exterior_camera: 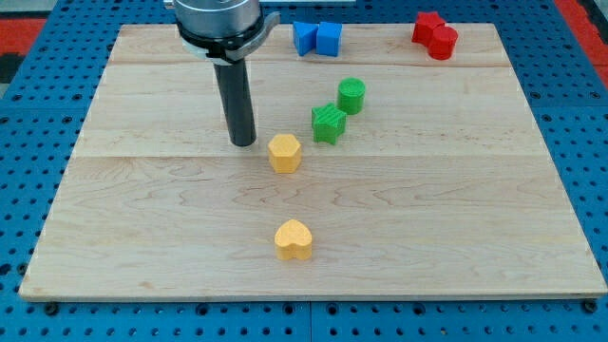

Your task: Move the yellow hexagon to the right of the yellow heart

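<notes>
The pale wooden board (313, 199) fills most of the frame. My tip (243, 142) rests above centre, just left of the yellow hexagon (284, 152); it has no fingers and holds nothing. That hexagon is a small, flat-topped, orange-yellow block at centre. The yellow heart (294, 239) lies below it. Two yellow, two green (340, 109), two blue (317, 38), two red blocks (434, 34). No writing shows.
</notes>
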Available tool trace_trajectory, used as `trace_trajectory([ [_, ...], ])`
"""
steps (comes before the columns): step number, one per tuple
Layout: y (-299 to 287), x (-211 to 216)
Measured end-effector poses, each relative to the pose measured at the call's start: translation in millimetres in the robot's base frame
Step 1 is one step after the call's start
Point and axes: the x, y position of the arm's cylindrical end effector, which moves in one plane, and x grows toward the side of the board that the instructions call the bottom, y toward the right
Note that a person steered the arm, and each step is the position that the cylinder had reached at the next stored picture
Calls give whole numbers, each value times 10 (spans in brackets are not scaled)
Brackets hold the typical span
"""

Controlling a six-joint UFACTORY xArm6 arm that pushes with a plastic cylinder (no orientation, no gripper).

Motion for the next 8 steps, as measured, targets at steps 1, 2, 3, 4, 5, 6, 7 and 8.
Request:
trace_trajectory([
  [1, 210, 36],
  [2, 491, 246],
  [3, 699, 487],
  [4, 859, 508],
  [5, 909, 682],
  [6, 909, 821],
  [7, 909, 802],
  [8, 909, 778],
])
